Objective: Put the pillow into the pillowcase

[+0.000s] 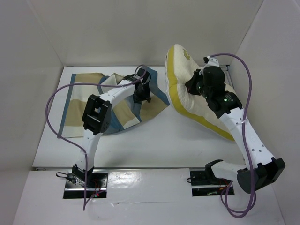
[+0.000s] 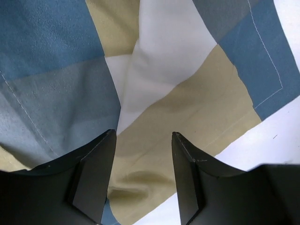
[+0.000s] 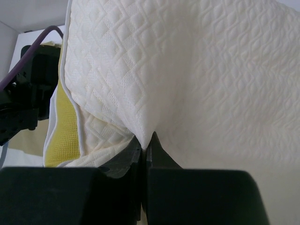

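The pillow (image 1: 185,96) sits at the right rear of the bench (image 1: 154,140), reared up on one long side, its yellow edge facing the middle. Only the right wrist view shows how it is held: the right claw (image 3: 146,146) has its fingers pressed together on a small pleat of the quilted cream cover (image 3: 211,79), just beside the yellow band. From above, that claw (image 1: 191,86) is only a dark mass against the cushion's face, and the pinch is hidden.

The pillowcase (image 1: 77,101) lies rumpled on the left half of the bench, apart from the pillow. The left claw (image 1: 142,93) hangs over its right end. The left wrist view adds what the overhead cannot: the claw (image 2: 143,135) is partly open, with blue, tan and white checks (image 2: 187,108) folded below the gap. I cannot tell whether the fingertips touch the cloth.
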Controlling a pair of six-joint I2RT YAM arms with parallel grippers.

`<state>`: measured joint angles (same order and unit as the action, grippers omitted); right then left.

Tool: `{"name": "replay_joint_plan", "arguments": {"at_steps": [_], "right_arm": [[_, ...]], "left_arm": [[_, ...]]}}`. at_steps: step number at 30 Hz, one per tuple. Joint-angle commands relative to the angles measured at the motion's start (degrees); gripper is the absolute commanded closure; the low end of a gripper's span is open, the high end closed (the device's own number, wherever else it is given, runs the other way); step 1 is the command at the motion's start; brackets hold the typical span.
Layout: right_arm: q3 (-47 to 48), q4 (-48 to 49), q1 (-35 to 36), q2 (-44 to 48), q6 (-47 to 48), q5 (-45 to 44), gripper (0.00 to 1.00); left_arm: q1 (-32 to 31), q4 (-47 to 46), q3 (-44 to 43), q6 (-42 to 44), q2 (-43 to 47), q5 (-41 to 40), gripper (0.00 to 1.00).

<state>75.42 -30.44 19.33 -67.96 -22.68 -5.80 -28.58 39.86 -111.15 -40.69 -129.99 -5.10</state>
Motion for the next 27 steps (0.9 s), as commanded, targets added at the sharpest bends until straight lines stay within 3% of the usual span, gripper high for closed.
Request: {"name": "replay_joint_plan", "arguments": {"at_steps": [1, 11, 15, 16, 19, 27], "right_arm": [[1.05, 2.4, -0.52, 2.93, -0.53, -0.61, 1.0], [1.05, 1.87, -0.52, 2.93, -0.53, -1.14, 1.0], [1.57, 1.34, -0.52, 2.93, -1.05, -1.14, 1.0], [1.57, 1.34, -0.52, 2.93, -1.05, -1.14, 1.0], [1.57, 1.34, -0.52, 2.93, -1.05, -1.14, 1.0], [2.63, 0.29, -0.52, 3.45, -1.05, -3.43, 1.0]], "left_arm": [[0.19, -1.71, -0.64, 1.04, -0.69, -1.14, 0.37], [-0.34, -1.1, -3.9, 2.89, -6.24, 2.47, 0.52], [-0.34, -0.57, -4.51, 3.6, -4.76, 3.08, 0.81], [-0.34, -0.05, -3.99, 4.12, -3.96, 3.08, 1.0], [-1.47, -0.04, -2.93, 6.05, -0.45, 4.39, 1.0], [-4.37, 5.22, 0.31, 20.72, 7.72, 15.91, 1.0]]}}
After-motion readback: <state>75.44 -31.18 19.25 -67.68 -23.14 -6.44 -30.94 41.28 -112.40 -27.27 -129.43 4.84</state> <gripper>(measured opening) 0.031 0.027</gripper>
